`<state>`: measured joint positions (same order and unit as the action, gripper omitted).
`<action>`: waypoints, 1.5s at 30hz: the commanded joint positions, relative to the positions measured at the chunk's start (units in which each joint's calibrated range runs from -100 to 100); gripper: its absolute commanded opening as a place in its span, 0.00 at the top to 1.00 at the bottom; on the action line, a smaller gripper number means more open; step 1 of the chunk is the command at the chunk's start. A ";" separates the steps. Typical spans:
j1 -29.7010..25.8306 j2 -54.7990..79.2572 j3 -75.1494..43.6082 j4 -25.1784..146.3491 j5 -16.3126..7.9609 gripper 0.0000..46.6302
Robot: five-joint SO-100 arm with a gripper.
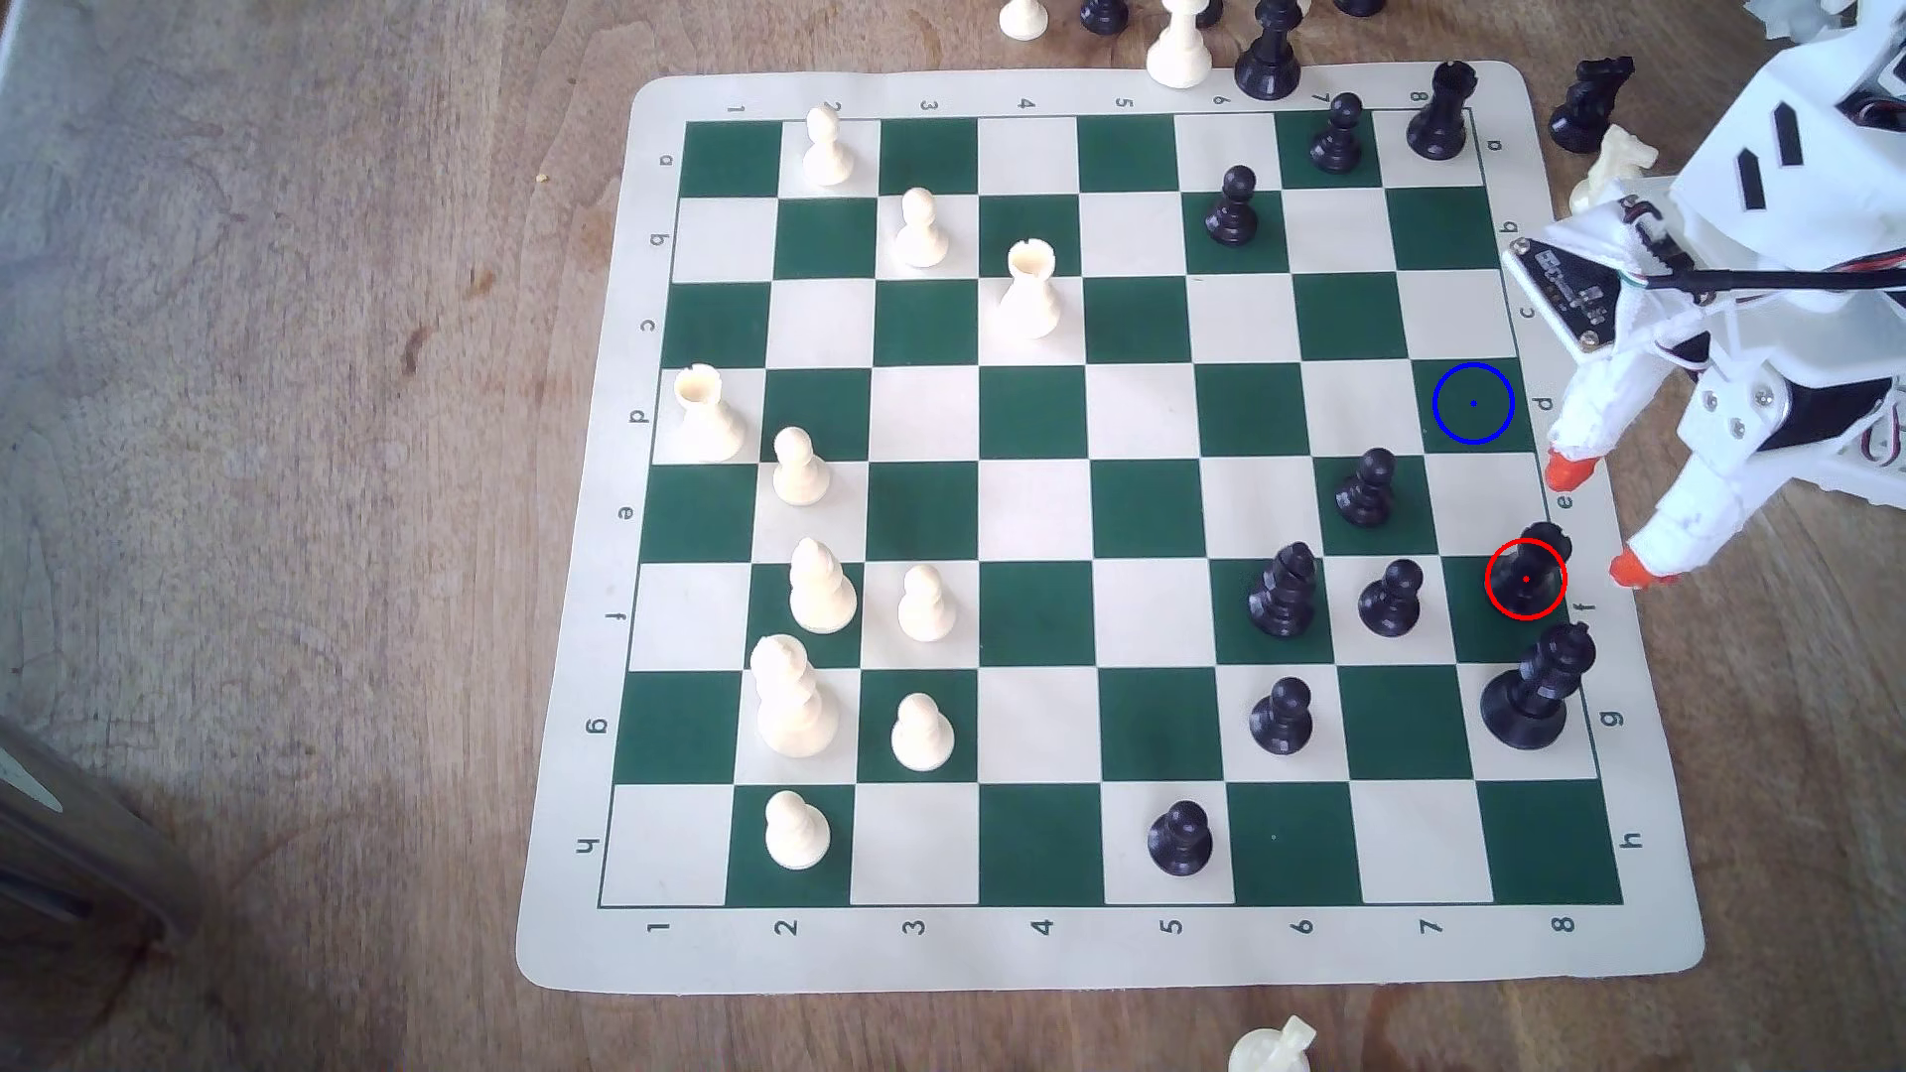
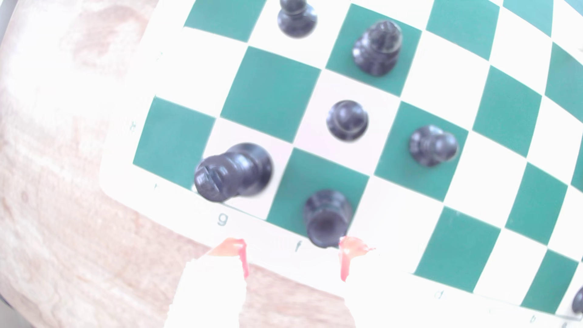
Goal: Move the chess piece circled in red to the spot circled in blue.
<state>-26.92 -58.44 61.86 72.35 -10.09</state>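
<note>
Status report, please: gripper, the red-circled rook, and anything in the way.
Gripper open, at the board edge, not gripping. Black rook upright on its red-ringed square. Blue-ringed square free. Black king close beside rook.

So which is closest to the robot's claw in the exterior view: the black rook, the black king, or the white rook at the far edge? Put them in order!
From the gripper:
1. Black rook, red-ringed, just beside it.
2. Black king, one square below.
3. White rook, across the board at the view's left.
</note>
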 commanded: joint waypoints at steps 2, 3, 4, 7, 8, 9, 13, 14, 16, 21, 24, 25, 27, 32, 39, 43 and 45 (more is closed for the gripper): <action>0.75 2.16 3.23 -4.05 0.29 0.63; 0.91 2.24 3.96 -4.78 0.29 0.62; 1.07 1.91 5.50 -5.85 0.29 0.60; 1.69 1.31 6.32 -6.34 0.34 0.55; 2.47 0.80 6.77 -6.42 0.68 0.53; 2.94 0.55 7.22 -6.67 0.83 0.53; 3.65 -0.64 9.76 -8.63 0.98 0.53; 3.73 -0.81 10.21 -9.12 1.03 0.53; 4.35 -0.98 11.12 -10.02 1.37 0.53; 4.59 -0.98 11.94 -10.93 1.47 0.57; 4.59 -0.73 12.03 -11.25 1.51 0.58; 4.59 -0.47 12.03 -11.50 1.51 0.59; 4.59 0.80 12.21 -12.24 1.51 0.60; 4.59 1.31 14.20 -14.45 1.51 0.60; 4.66 1.31 15.02 -15.68 1.56 0.67; 4.59 1.40 15.20 -15.76 1.71 0.90; 4.43 1.40 15.29 -15.76 1.76 0.99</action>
<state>-22.57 -57.18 77.59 57.21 -8.67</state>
